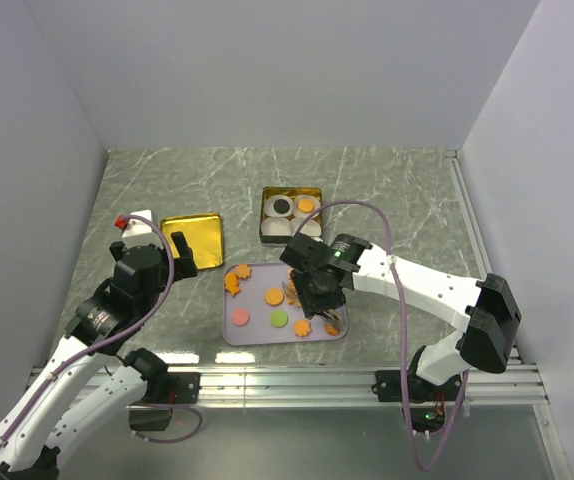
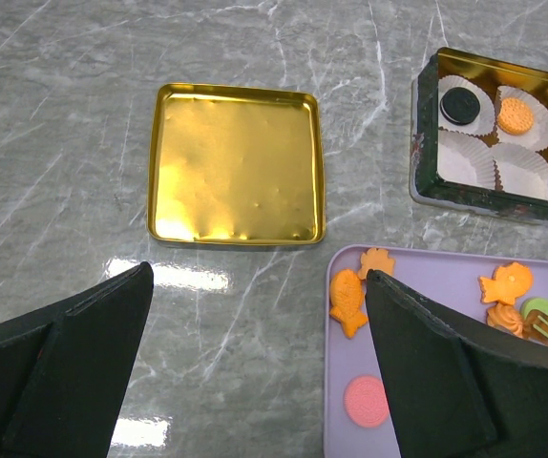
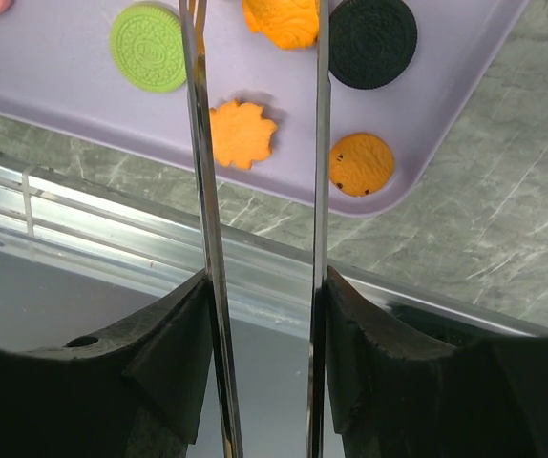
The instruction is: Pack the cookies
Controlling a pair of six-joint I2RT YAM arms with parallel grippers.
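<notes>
The right gripper point(image 3: 264, 286) is squeezing a pair of metal tongs point(image 3: 205, 191) between its fingers and holding them over the purple tray point(image 1: 257, 333). The two thin arms of the tongs are standing a little apart, and a bumpy orange cookie point(image 3: 279, 21) is lying between them. I cannot tell if the tongs are pinching it, because their tips are hiding past the top of the wrist picture. Most of the cookies point(image 1: 274, 296) are lying flat on the tray. A green cookie point(image 3: 148, 46), a black cookie point(image 3: 372, 41), a leaf cookie point(image 3: 242, 134) and a round orange cookie point(image 3: 362, 163) are sitting near the tongs. A fish cookie point(image 2: 347, 301) and a pink cookie point(image 2: 367, 401) are lying at the other end of the tray. Two more cookies are resting in white paper cups point(image 2: 522, 172) inside the square tin box point(image 2: 465, 191) just behind the tray. The left gripper point(image 2: 260, 286) is hanging wide open over the table point(image 2: 64, 114), holding nothing, near the gold lid point(image 2: 236, 162).
</notes>
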